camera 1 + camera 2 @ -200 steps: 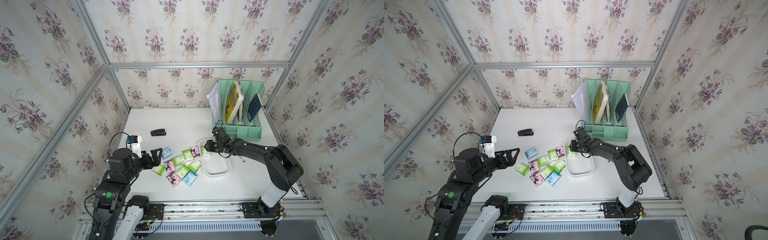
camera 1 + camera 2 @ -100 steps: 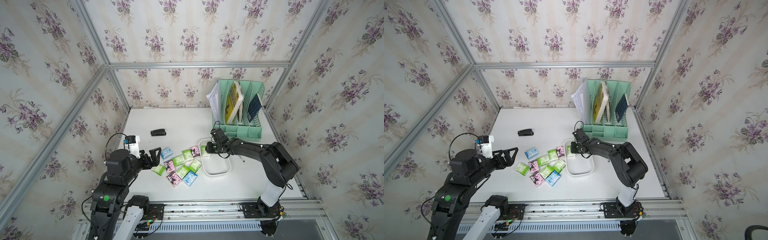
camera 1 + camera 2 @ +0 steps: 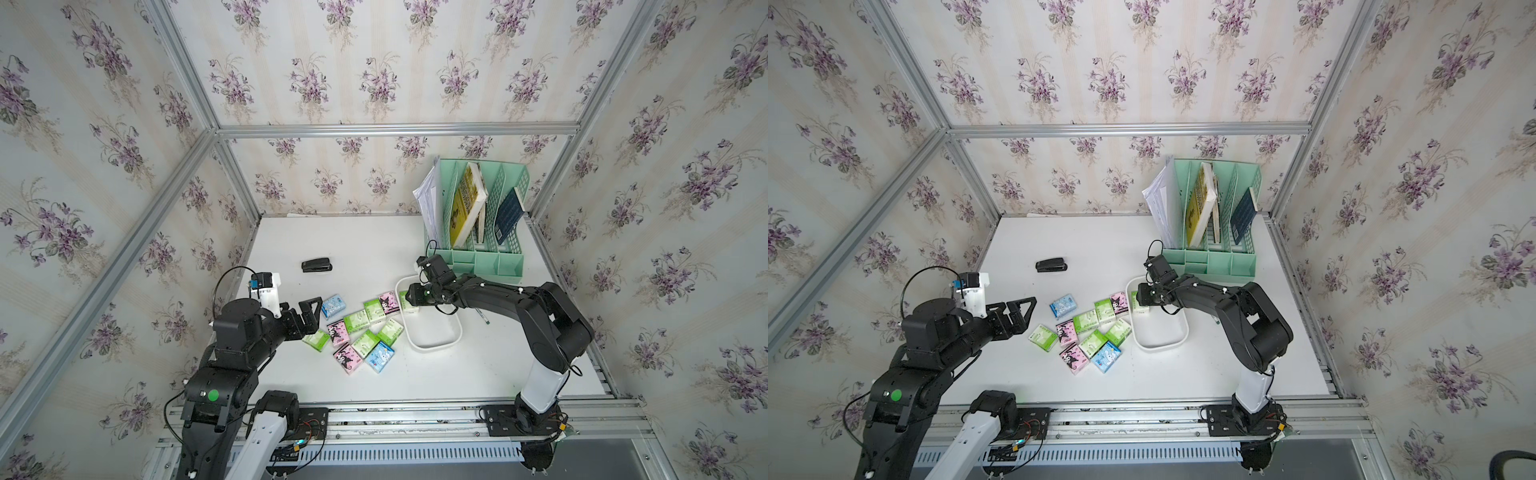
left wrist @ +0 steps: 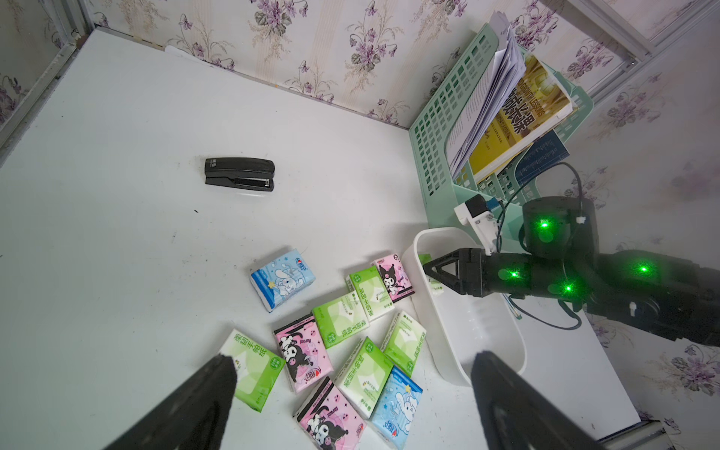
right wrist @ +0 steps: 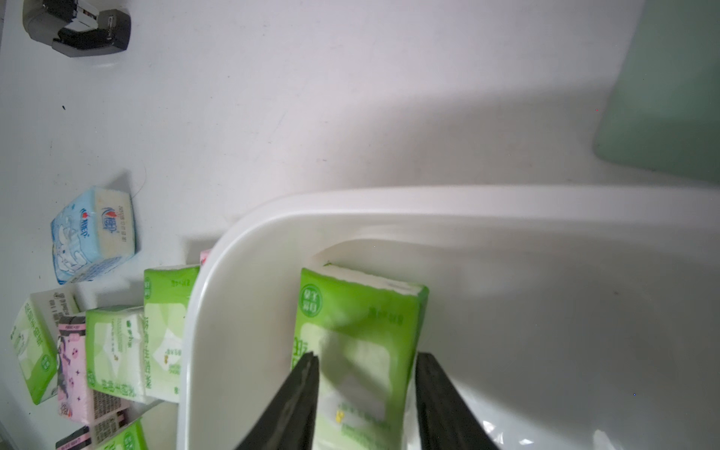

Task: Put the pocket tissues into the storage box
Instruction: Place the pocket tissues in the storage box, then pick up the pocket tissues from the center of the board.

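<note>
Several pocket tissues (image 3: 357, 328) in green, pink and blue lie in a loose cluster on the white table, left of the storage box (image 3: 432, 347). One green pack (image 5: 358, 311) lies inside the box at its far left corner. My right gripper (image 5: 366, 358) reaches into that corner with a finger on either side of this pack, slightly parted from it, so it stands open. In both top views its tip (image 3: 1140, 297) is low over the box (image 3: 1160, 347). My left gripper (image 4: 352, 360) hangs wide open over the near left part of the cluster and holds nothing.
A black stapler (image 3: 316, 264) lies farther back on the table. A mint green organizer (image 3: 478, 257) with books and papers stands right behind the box. A pen (image 3: 482, 318) lies just right of the box. Patterned walls close in the table.
The right jaws stayed parted around the green pack in the box. The left arm has shifted only slightly.
</note>
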